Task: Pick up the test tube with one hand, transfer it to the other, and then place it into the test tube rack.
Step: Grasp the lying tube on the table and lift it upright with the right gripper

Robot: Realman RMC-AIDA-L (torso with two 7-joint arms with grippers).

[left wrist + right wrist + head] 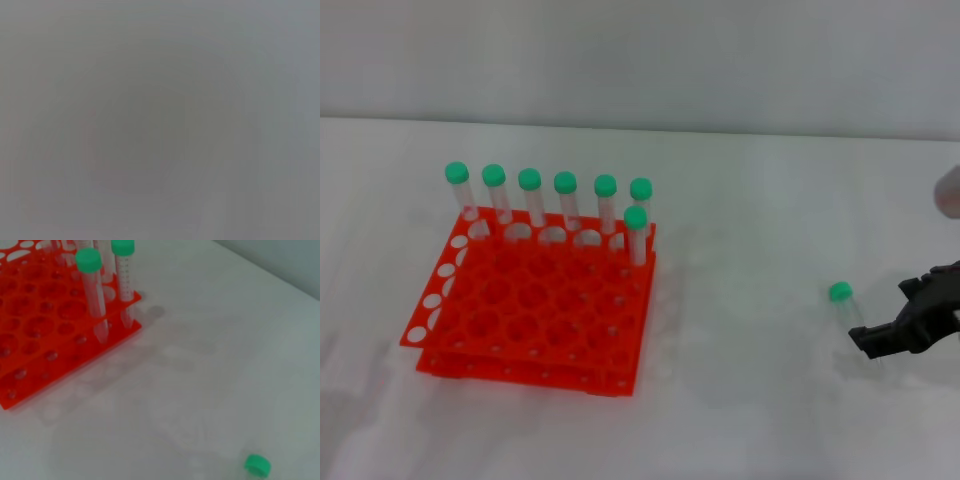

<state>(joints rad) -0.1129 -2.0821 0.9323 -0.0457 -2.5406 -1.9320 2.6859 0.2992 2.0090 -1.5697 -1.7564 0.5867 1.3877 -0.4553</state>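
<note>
Test tube (846,306) lies just beside my right gripper (895,335), which is open; a nudge could roll it away.

There is one square orange-red plastic rack (535,310) with lots of round holes. Seven clear plastic tubes with round green caps (530,195) stand up in it, six in the back row and one just in front. One more clear tube with a green cap (844,303) lies alone on the one white table (740,200). That makes eight tubes. One black gripper (910,320) shows.
</note>
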